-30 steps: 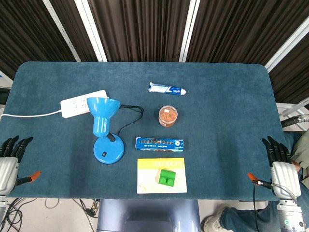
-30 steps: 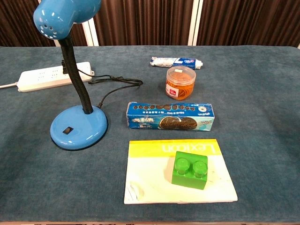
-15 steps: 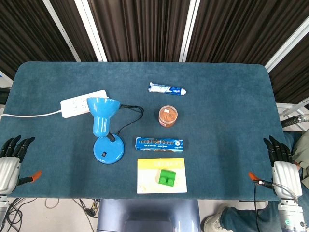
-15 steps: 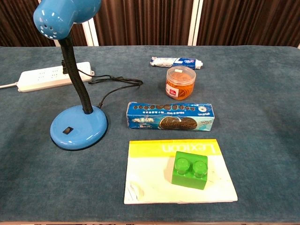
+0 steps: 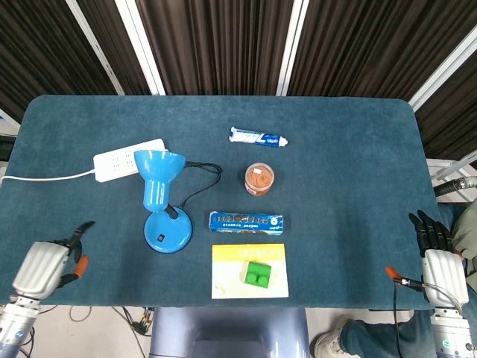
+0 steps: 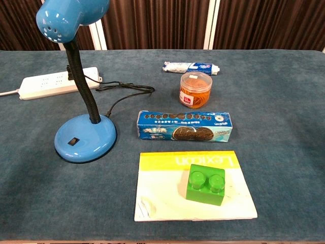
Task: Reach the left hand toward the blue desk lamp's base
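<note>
The blue desk lamp's round base [image 5: 168, 232] [image 6: 85, 138] sits left of the table's middle, with a black switch on it and a black gooseneck rising to the blue shade [image 5: 158, 170] [image 6: 70, 16]. In the head view my left hand [image 5: 47, 264] hovers over the table's front left corner, well left of the base and apart from it, holding nothing, its fingers pointing toward the lamp. My right hand [image 5: 436, 257] stays off the table's front right corner, fingers spread and empty. Neither hand shows in the chest view.
A white power strip [image 5: 125, 159] lies behind the lamp, its white cord trailing left. A biscuit box [image 5: 245, 221], a yellow-white booklet [image 5: 231, 277] bearing a green brick [image 5: 258, 274], an orange jar [image 5: 259, 179] and a toothpaste tube [image 5: 258, 137] lie right of the lamp.
My left hand has moved right and inward from the table's left edge to over the front left corner, turning toward the lamp. The right hand has barely shifted.
</note>
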Controlling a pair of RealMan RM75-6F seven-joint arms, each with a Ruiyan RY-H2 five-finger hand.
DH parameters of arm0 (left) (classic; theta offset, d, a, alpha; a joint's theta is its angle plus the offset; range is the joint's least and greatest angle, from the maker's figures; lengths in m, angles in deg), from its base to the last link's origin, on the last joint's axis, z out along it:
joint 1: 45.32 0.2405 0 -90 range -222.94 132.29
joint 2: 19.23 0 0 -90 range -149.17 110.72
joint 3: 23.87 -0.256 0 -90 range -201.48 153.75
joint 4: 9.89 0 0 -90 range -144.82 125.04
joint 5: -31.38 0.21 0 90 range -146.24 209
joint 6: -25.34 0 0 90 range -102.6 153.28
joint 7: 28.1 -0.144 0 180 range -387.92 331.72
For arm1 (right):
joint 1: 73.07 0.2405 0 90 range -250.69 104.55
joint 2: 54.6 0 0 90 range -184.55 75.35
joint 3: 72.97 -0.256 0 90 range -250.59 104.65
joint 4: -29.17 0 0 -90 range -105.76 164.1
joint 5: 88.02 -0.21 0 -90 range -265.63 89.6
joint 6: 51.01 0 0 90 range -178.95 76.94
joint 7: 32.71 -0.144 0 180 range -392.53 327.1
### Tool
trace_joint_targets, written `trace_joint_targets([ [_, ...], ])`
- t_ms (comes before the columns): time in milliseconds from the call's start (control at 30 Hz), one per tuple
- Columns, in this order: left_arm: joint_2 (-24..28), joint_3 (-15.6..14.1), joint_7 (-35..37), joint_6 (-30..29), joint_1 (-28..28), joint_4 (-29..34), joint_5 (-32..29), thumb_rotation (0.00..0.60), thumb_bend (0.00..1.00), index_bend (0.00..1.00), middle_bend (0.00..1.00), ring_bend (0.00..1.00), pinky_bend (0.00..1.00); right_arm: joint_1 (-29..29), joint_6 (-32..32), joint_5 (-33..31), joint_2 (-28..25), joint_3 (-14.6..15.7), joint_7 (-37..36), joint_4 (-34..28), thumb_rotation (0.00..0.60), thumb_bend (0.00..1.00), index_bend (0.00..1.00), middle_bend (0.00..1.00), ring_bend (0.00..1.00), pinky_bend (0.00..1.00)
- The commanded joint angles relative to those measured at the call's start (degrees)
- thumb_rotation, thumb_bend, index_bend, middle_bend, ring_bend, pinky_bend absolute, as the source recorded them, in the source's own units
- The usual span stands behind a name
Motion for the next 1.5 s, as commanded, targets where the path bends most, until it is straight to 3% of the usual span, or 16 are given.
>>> trace_joint_targets([
  [33, -2.65, -0.81, -1.2, 9.11, -4.05, -2.11, -2.55, 0.6, 0.52, 0.14, 0.72, 0.73, 0.81, -0.13, -0.24, 0.1, -0.16, 0.0, -0.01, -0.11, 0.6, 0.1, 0.0, 0.02, 0.04, 0.0],
  [233, -6.7, -0.85, -5.74, 16.83, -7.41, -4.54, -5.8, 0.6, 0.53, 0.09, 0.73, 0.73, 0.82, -0.27, -0.37, 0.02, -0.33, 0.01, 0.14, -0.26, 0.6, 0.1, 0.0, 0.02, 0.04, 0.0],
  [567, -11.99, 0.56, -10.34, 23.03, -10.98, -7.41, -10.91, 0.6, 0.53, 0.09, 0.73, 0.74, 0.82, -0.23, -0.23, 0.03, -0.32, 0.03, 0.19, -0.23, 0.6, 0.1, 0.0, 0.02, 0.04, 0.0],
  [1500, -15.43, 0.98, -17.24, 24.54, -14.91, -6.19, -15.64, 0.6, 0.53, 0.09, 0.73, 0.74, 0.82, -0.23, -0.05, -0.62, -0.74, -0.35, -0.64, -0.36, 0.6, 0.1, 0.0, 0.02, 0.04, 0.0],
])
